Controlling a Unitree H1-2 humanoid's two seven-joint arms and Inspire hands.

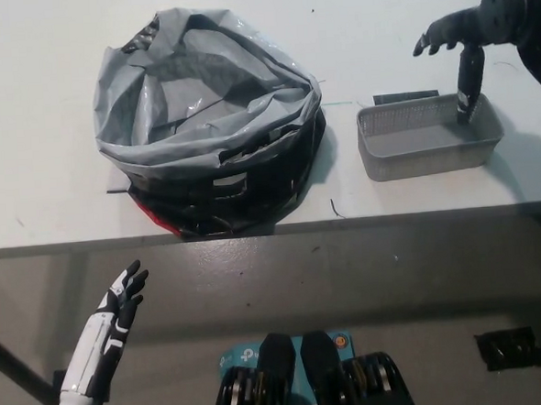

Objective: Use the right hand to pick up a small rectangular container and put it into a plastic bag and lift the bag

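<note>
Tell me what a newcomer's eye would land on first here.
First the big grey plastic bag, gaping open over a black basket at the left of the white table. Next the small grey container at the right, with the black right hand over its far corner, one finger pointing down above it. The white left hand rests open below the table edge, lower left.

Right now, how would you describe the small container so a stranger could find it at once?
On the white table, look right of the big grey plastic bag sitting in its black basket. There stands the small container, beside the bag but apart from it, under the black right hand. It alone is low, rectangular, grey mesh-walled and empty.
</note>
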